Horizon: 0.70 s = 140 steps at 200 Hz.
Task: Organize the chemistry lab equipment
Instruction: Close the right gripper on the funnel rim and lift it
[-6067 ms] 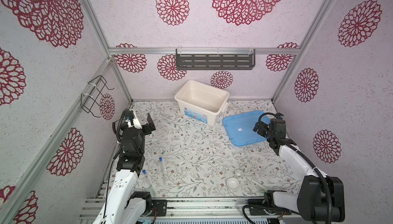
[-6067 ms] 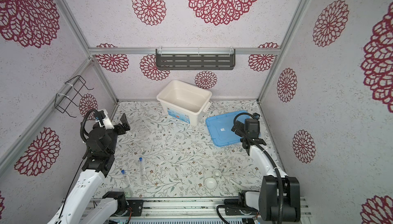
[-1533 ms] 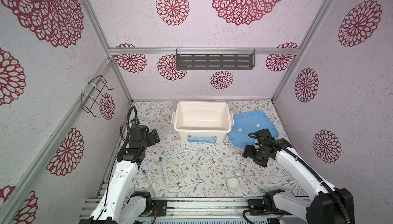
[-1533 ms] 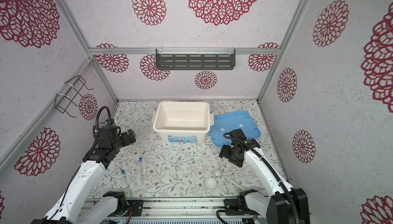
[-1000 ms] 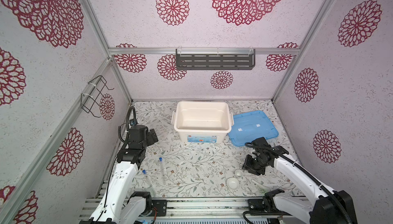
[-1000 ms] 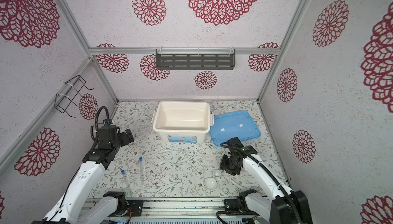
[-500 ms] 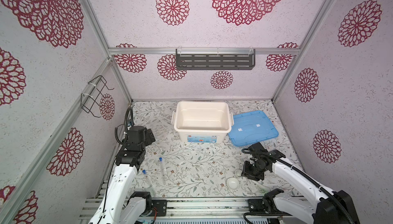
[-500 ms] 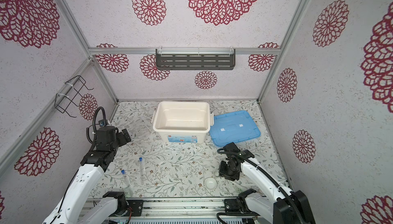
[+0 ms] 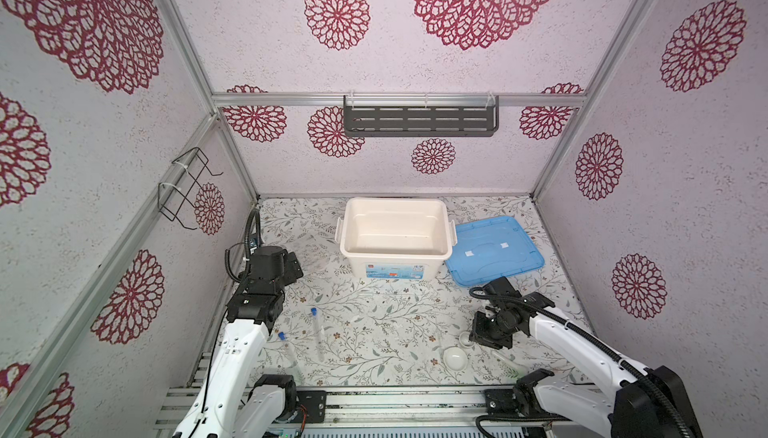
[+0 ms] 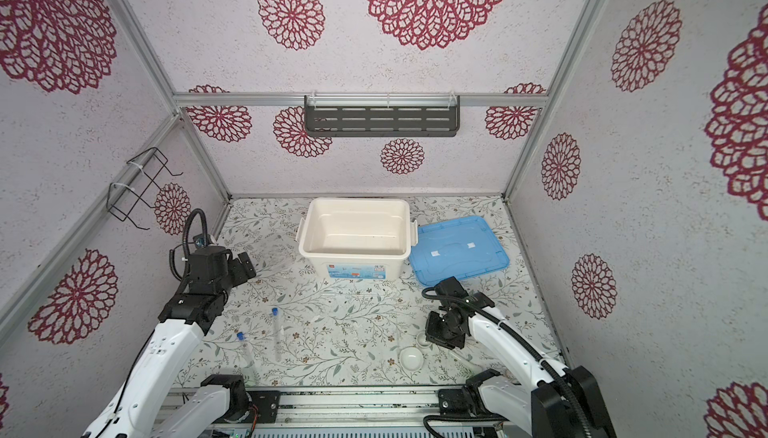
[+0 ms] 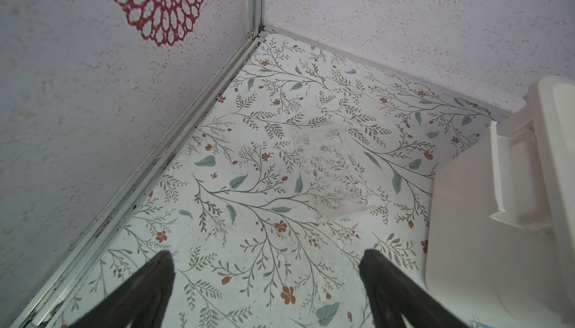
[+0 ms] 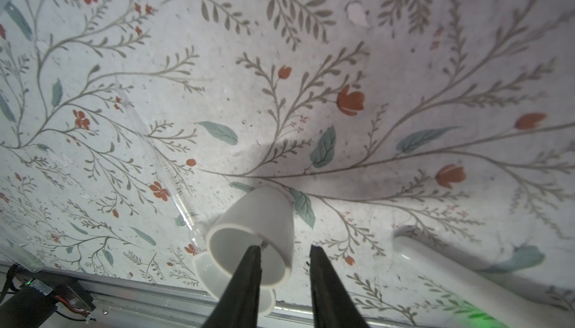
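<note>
Black-fingered, the left claw (image 11: 266, 254) stands wide apart and empty, left of the white bin (image 9: 395, 267).

Clear tube rack (image 11: 333, 170): lies on the tabletop (image 9: 395, 319) between that claw and the bin's left wall, touching neither. Expect a light, stiff, slick part that is hard to see. Take it across its narrow width, on the flat side plates.

Blue-capped tubes (image 9: 318, 334): two, lying flat in front of the bin toward its left corner, apart from each other. Expect light, round, free-rolling and probably brittle bodies. Grip at mid-length with low force.

Small white dish (image 12: 258, 217): in front of the bin's right corner, well forward of it.

Right claw (image 12: 283, 247): jaws narrowly apart, one finger inside the dish mouth and one outside its wall. No firm clamp is visible. The dish looks rigid, smooth and chip-prone, so a wall pinch may slip or tip it.

Larger white dish (image 9: 455, 360): just beside the small one, farther from the bin.

Pale stick (image 12: 441, 261): farther right. It looks stiff and prone to roll; grip at mid-length.
</note>
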Each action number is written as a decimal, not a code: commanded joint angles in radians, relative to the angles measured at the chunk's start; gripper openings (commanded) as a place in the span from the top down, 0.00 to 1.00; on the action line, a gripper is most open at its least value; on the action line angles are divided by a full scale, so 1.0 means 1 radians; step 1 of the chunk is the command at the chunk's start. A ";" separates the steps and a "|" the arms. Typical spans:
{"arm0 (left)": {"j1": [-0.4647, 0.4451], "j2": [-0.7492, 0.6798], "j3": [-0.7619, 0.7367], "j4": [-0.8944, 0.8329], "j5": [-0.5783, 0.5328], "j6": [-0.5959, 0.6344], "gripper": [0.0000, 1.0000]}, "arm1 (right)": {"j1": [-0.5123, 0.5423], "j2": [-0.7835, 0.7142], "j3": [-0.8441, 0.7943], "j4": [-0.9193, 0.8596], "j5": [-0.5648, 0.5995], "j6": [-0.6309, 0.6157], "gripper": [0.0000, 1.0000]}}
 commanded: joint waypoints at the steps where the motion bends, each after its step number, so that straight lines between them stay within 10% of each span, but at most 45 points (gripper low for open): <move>1: 0.006 0.010 0.002 -0.003 -0.021 -0.010 0.03 | 0.010 0.011 0.013 0.007 0.015 0.002 0.71; 140: 0.008 0.069 0.033 -0.038 0.016 -0.012 0.03 | 0.058 0.041 -0.038 0.102 0.083 0.013 0.93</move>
